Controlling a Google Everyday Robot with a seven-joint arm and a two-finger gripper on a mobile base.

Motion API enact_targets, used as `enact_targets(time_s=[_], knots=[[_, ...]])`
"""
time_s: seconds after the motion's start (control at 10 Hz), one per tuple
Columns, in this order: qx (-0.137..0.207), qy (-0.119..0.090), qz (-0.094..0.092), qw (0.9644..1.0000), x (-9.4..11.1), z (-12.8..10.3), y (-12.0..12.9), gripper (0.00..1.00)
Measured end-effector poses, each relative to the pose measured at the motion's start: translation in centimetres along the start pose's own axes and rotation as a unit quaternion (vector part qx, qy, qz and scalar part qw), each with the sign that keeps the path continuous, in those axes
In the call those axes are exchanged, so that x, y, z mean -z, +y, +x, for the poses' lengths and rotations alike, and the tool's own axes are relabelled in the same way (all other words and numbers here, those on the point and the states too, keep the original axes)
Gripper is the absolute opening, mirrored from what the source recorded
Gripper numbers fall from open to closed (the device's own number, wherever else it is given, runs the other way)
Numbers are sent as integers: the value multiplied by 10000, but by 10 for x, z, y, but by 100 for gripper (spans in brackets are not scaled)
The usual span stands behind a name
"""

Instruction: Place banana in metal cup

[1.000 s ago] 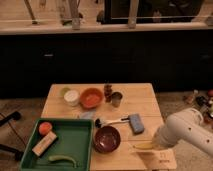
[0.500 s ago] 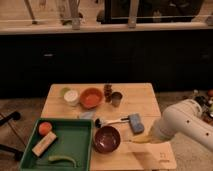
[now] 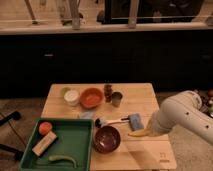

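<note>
One banana (image 3: 138, 133) is what matters here. It pokes out yellow to the left from the end of the white arm (image 3: 182, 112), at the lower right of the frame. It sits just right of the dark bowl (image 3: 107, 138) and just below the blue sponge (image 3: 135, 119). The tool (image 3: 149, 131) is mostly tucked under the arm's wrist, but it is clenched tight. As far as I can judge, it is grasping the banana's right end, with the fruit lying roughly level over the worktop (image 3: 145, 100).

The metal cup (image 3: 116, 98) stands upright near the middle of the frame, toward the back of the worktop. It is just right of the orange bowl (image 3: 91, 97) and beside a small dark brown object (image 3: 107, 90), and it is well apart from the banana.

The step in hand looks to me like the carry. Done well, the arm should first rise enough to clear the sponge and the brush (image 3: 107, 121) lying between, then travel up and left in the frame. The cup is narrow and the banana long, so the fruit wants tipping free end down, centred over the mouth. It should then be lowered until that end is inside the rim before the tool lets go. A sideways approach could knock the cup over, and the wide orange bowl next door is an easy wrong landing.
</note>
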Motion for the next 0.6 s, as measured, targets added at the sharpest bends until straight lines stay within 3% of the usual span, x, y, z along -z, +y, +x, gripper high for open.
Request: enact_targets(time_s=[0.6], knots=[[220,-51,193,9996,24,-32,-36,2]])
